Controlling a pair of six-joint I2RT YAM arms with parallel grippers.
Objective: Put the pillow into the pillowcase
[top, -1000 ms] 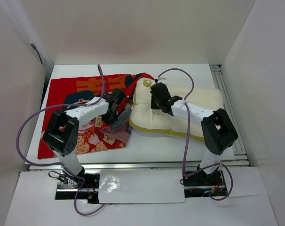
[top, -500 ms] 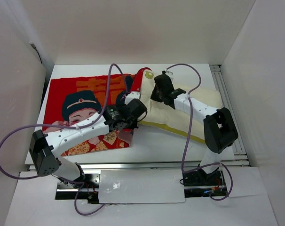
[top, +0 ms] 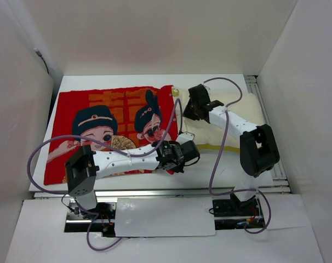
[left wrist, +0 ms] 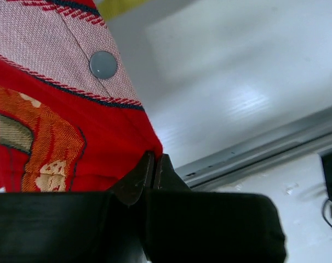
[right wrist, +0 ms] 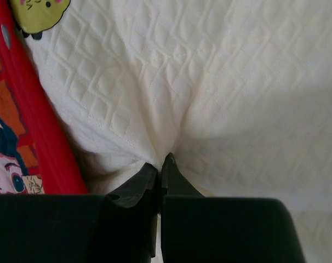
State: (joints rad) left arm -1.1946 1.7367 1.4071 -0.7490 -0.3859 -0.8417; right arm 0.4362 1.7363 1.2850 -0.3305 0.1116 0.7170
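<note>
The red pillowcase [top: 111, 109] lies flat on the left of the table, both cartoon figures showing. The cream pillow [top: 237, 109] lies to its right, its left end at the case's right edge; I cannot tell if it is inside. My left gripper [top: 188, 152] is shut on the case's near right corner [left wrist: 122, 137], jaws pinching red fabric [left wrist: 155, 160]. My right gripper [top: 192, 111] is shut on a pinch of the pillow's dimpled cloth [right wrist: 221, 82] at its left end [right wrist: 161, 164]. The pillow's small logo [right wrist: 40, 13] shows beside the red edge [right wrist: 23, 109].
White walls enclose the table on three sides. A metal rail [top: 155, 192] runs along the near edge, also seen in the left wrist view [left wrist: 264, 159], and another [top: 264, 115] along the right. Purple cables [top: 45, 153] loop over both arms. A grey button [left wrist: 103, 64] sits on the case's lining.
My left arm swung toward the near right, pulling the pillowcase corner with it; the case spread flat, uncovering the second figure. My right gripper moved slightly farther back, still holding the pillow.
</note>
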